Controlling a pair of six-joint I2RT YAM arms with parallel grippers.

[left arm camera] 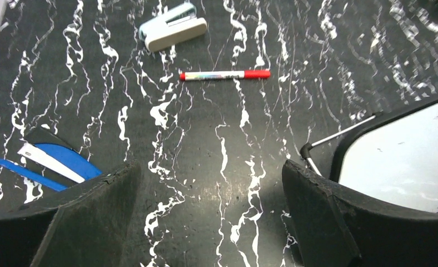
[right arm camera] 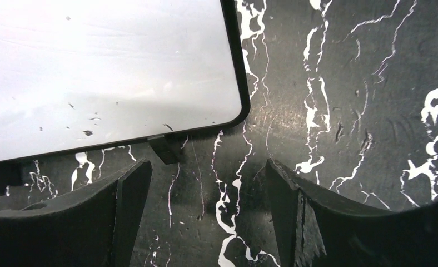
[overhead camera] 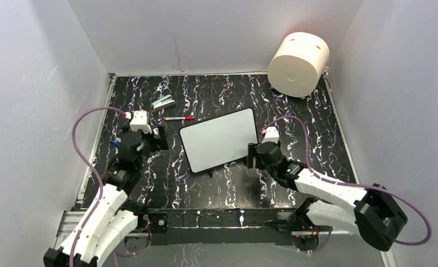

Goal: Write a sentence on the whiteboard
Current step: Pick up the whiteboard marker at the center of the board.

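Board state: whiteboard [overhead camera: 219,139] stands propped up at centre of the top view, turned a little, long edges running toward upper right. Surface blank, nothing written yet, only small dark specks.

My left gripper [overhead camera: 157,139] sits left of the board, fingers [left arm camera: 89,217] spread fully, nothing between them. My right gripper [overhead camera: 252,156] is at the board's lower-right corner, fingers [right arm camera: 130,206] also parted and empty, bare table [right arm camera: 339,139] between them; no contact with the rim.

Red-capped marker [overhead camera: 179,118] lies on the table just above the board's upper-left corner, cap toward the board. Judgement: left arm is placed to fetch it, since it lies upper centre of my left wrist frame, straight ahead of the spread fingers. Right arm is probably placed to steady the board.

View differences: left wrist view shows the marker's printed barrel, a pale-blue-and-cream block [left arm camera: 172,26] beyond it (stapler or eraser, cannot tell) and a wire leg [left arm camera: 339,136] under the board. Right wrist view shows a small black foot [right arm camera: 164,149] at the board's edge. Only the top view shows the cream cylinder [overhead camera: 298,57], upper right
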